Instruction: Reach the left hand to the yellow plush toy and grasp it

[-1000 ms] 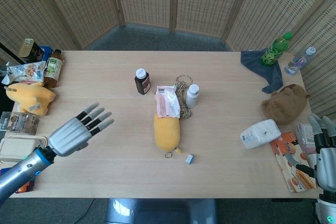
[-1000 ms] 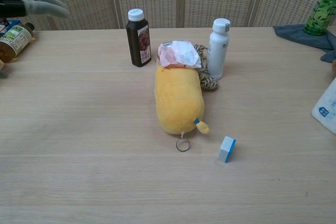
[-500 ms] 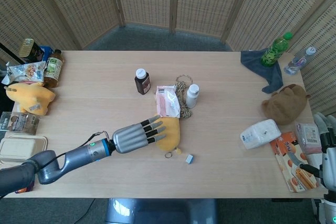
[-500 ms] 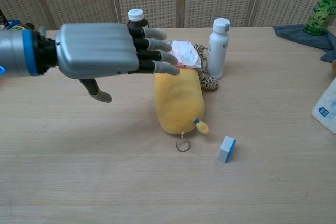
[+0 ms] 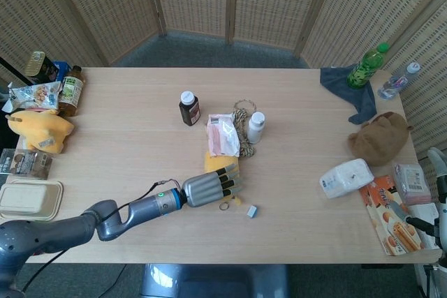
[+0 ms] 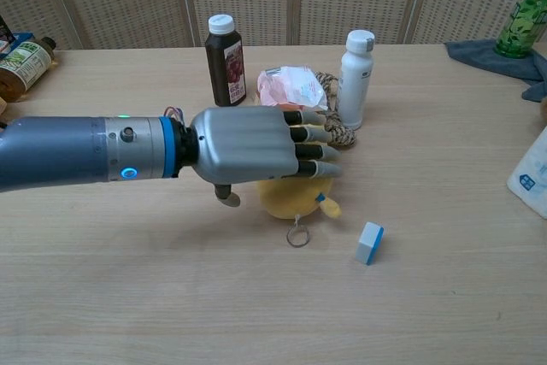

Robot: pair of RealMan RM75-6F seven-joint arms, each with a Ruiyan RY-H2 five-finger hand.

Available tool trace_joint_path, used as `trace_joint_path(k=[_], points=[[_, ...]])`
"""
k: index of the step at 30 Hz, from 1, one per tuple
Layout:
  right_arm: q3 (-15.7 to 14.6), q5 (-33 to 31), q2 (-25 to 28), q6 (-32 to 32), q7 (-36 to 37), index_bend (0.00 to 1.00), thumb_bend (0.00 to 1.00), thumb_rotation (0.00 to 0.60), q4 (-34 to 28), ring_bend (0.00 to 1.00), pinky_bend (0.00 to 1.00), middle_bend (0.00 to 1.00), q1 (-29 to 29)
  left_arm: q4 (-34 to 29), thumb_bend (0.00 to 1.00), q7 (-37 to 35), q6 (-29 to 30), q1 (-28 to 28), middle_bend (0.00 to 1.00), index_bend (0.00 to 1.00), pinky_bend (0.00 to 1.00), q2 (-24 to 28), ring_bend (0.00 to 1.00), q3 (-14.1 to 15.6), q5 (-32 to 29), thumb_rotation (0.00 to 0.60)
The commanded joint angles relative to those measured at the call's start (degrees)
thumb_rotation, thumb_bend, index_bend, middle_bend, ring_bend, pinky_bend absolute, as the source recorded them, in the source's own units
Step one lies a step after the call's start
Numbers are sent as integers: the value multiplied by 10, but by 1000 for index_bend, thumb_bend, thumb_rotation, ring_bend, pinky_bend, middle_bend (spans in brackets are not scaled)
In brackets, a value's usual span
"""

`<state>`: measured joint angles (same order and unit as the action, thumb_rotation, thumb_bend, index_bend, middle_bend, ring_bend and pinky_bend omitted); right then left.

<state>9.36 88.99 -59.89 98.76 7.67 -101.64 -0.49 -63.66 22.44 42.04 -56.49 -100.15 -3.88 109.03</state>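
The left hand (image 6: 252, 150) is now lying right over the yellow plush toy (image 6: 295, 198), having swept in from the left edge of the table (image 5: 126, 130) across the last second. Half a second back it was only reaching the toy's near flank with fingers stretched flat; now the palm is covering most of the body and the fingers (image 6: 309, 151) are draping across the top toward the far side, the thumb dropping down on the near side. (From the head view only the toy's upper end and a sliver beside the keyring (image 6: 296, 234) are peeking out.) The hand is looking part-closed around the toy, touching it, but I cannot tell whether it is actually squeezing yet. The toy is lying lengthwise at the middle of the table, its far end tucked against the pink packet (image 6: 293, 87), between the dark bottle (image 6: 224, 50) and the white bottle (image 6: 354, 79). So the reach is looking done; the grasp is what remains. The right hand (image 5: 440, 193) is barely showing at the right edge of the head view, its state unreadable.
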Motion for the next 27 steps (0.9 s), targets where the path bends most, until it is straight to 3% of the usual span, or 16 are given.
trace_joint_path(k=[1, 5, 6, 8, 10, 13, 20, 27], points=[[2, -1, 2, 3, 3, 0, 0, 600, -1, 0, 0, 0, -1, 23, 0, 10, 2, -10, 0, 115, 57, -25, 0, 12, -6, 600], [3, 1, 3, 6, 6, 0, 0, 600, -2, 0, 0, 0, -2, 55, 9, 19, 27, -11, 44, 478, 440, -54, 38, 21, -4, 600], [2, 3, 3, 6, 6, 0, 0, 600, -2, 0, 0, 0, -2, 64, 24, 20, 34, -12, 139, 583, 553, -62, 119, 23, -4, 600], [1, 5, 4, 6, 7, 0, 0, 600, -3, 0, 0, 0, -2, 77, 61, 18, 49, -14, 432, 770, 756, -73, 372, 27, -1, 600], [1, 7, 5, 8, 8, 0, 0, 600, -5, 0, 0, 0, -3, 92, 78, 16, 63, -16, 605, 855, 865, -82, 532, 30, 1, 600], [1, 9, 7, 10, 10, 0, 0, 600, -5, 0, 0, 0, -4, 98, 82, 14, 82, -18, 669, 882, 912, -86, 599, 35, 3, 600], [-2, 13, 9, 7, 11, 0, 0, 600, -4, 0, 0, 0, -4, 61, 82, 20, 134, -20, 713, 903, 968, -54, 661, 32, 5, 600], [-6, 17, 5, 7, 2, 0, 0, 600, -6, 0, 0, 0, -4, -64, 82, 44, 184, -19, 714, 903, 968, 31, 660, -9, -12, 600]])
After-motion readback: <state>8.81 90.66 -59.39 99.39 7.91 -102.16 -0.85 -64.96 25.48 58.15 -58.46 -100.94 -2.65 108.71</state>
